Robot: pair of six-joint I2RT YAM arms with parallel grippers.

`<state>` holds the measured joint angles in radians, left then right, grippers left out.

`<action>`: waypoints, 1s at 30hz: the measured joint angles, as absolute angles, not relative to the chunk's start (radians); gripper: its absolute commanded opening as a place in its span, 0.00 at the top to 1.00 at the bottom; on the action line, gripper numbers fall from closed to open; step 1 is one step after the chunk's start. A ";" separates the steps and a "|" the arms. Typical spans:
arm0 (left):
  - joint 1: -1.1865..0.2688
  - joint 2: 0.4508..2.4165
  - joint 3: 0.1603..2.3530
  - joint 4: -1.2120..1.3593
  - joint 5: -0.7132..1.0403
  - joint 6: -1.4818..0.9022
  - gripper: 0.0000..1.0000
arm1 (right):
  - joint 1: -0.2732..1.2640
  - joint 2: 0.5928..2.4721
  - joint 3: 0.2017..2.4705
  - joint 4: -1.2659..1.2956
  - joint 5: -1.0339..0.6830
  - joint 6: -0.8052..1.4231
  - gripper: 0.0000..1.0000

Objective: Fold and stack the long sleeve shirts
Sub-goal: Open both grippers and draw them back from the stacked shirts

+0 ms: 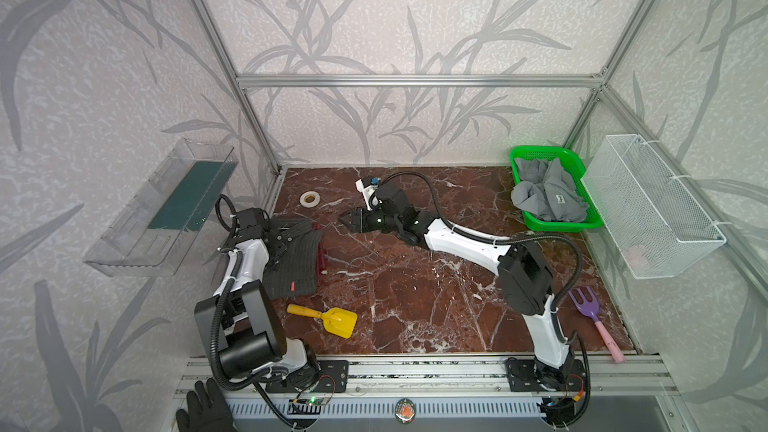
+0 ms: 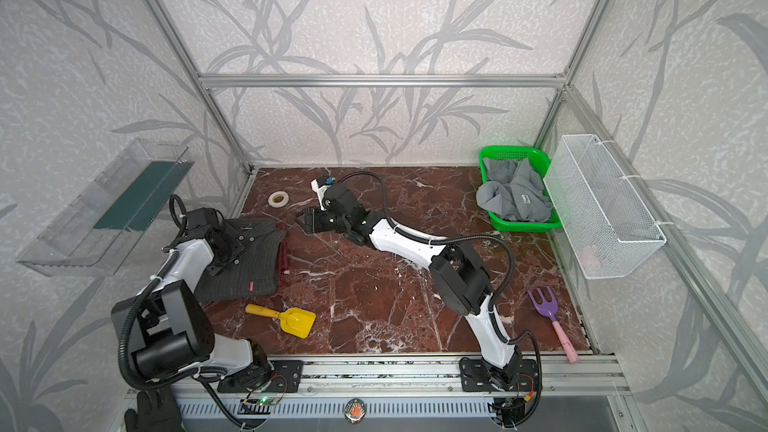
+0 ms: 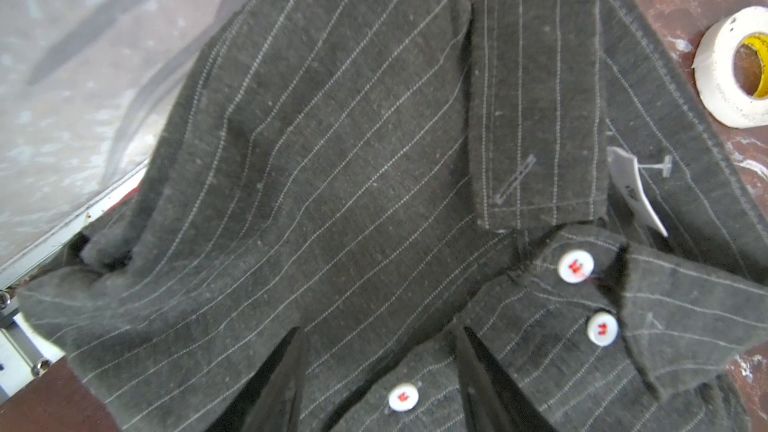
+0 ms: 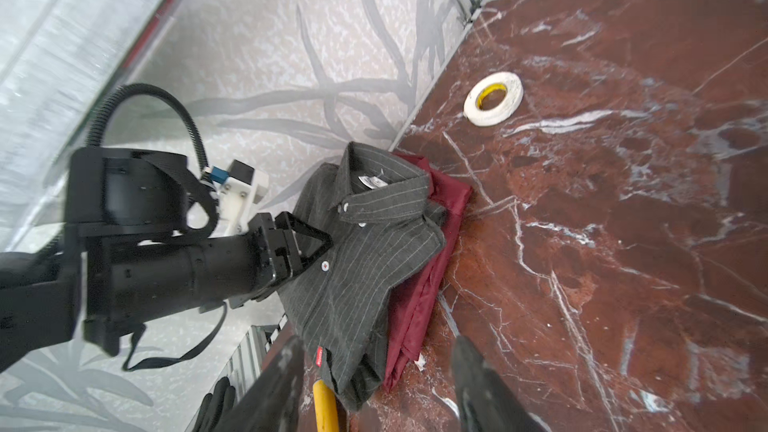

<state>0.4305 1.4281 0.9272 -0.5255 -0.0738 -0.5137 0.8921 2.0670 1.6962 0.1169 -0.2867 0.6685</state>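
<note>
Two of the three long sleeve shirts look finished, by my reckoning. The charcoal pinstriped shirt lies folded, collar and buttoned front up. It rests on the folded maroon shirt, whose edge shows along one side of it. This stack sits near the tape roll, on the side of the roll toward my arm bases, with the collar end pointing toward the roll.

My left tool is over the chest of the pinstriped shirt, also on the base side of the tape roll. In the left wrist view its fingers stand spread with the button line between them, and they pinch nothing that I can see. I cannot tell whether the tips touch the cloth or hang just above it. My right tool is near the tape roll too, on the side away from the wall. It hangs above the bare surface, spread and empty.

What is left is the light grey shirt. It lies crumpled in the green basket, well apart from the tape roll, across the surface in the far corner. I judge it has yet to be lifted out, spread flat, folded and laid on the stack. That puts the task roughly two thirds done. The surface between the roll and the basket gives me room to spread it.
</note>
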 measured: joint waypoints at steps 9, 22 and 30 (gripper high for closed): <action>0.340 1.348 0.920 -0.514 -0.014 -0.520 0.28 | 0.841 1.840 1.496 0.181 -0.266 0.620 0.42; 0.109 1.273 0.845 -0.488 0.014 -0.569 0.01 | 0.714 1.452 1.223 0.155 -0.183 0.528 0.28; -0.059 1.173 0.841 -0.409 -0.025 -0.547 0.01 | 0.524 1.198 1.072 0.003 -0.142 0.514 0.01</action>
<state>-0.0586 1.1732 0.8410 -0.4091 -0.0250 -0.5472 0.5236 1.1976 1.0718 0.0029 -0.1417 0.5144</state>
